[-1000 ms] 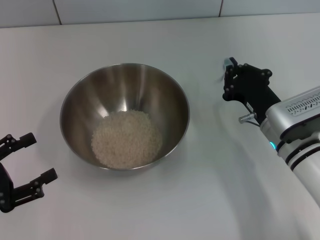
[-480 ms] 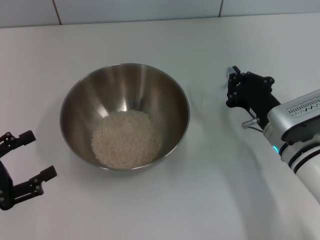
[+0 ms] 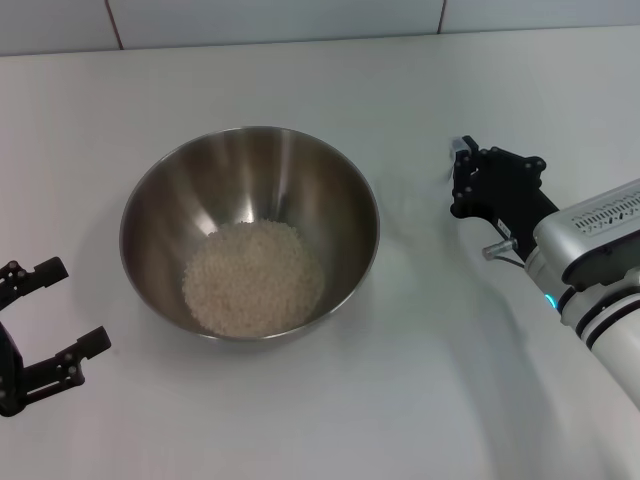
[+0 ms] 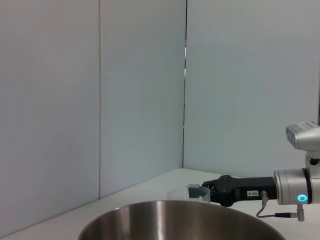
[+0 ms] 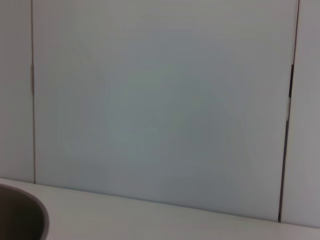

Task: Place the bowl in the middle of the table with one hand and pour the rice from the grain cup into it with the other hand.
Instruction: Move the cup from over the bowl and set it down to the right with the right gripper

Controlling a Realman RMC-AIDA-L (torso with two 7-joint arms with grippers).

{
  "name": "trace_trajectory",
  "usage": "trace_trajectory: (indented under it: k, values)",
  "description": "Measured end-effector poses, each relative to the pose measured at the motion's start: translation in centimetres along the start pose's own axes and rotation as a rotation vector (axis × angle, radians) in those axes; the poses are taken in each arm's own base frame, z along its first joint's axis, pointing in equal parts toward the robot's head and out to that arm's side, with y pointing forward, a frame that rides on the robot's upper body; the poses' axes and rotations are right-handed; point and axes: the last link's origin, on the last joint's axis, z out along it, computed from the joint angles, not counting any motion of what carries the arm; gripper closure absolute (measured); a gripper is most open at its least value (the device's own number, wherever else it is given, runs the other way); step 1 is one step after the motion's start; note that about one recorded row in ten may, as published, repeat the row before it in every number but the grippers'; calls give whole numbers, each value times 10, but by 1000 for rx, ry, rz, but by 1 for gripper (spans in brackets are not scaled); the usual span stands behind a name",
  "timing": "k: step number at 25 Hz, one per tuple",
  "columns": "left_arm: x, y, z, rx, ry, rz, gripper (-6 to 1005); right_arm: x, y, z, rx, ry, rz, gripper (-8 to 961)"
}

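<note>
The steel bowl stands in the middle of the white table, with a pale heap of rice in its bottom. To its right my right gripper hangs low over the table, shut on the clear grain cup. The cup stands upright, looks empty and hardly shows in the head view. In the left wrist view the right gripper sits just past the bowl's rim. My left gripper is open and empty at the table's front left, away from the bowl.
A white panelled wall runs along the back of the table. The bowl's edge shows in a corner of the right wrist view. Bare tabletop surrounds the bowl on every side.
My right gripper has come down and back a little, away from the bowl, then nearly stopped. The left gripper has barely moved. Bowl and rice are still.
</note>
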Motion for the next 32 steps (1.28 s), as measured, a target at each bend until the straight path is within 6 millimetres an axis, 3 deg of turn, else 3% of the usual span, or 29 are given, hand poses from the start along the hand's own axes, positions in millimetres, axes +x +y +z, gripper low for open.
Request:
trace_trajectory:
  k: [3,14,20,32]
  values:
    - [0,0,0,0,0,0,137,0,-1,0,2,0,6,887]
    - [0,0,-1,8,3,0,137,5,-3,-5,5,17,15,680]
    - [0,0,-3,8,1,-2,137,11,-3,-14,13,25,26,515]
    - [0,0,-3,7,-2,2,137,15,-6,-40,-37,-37,94,516]
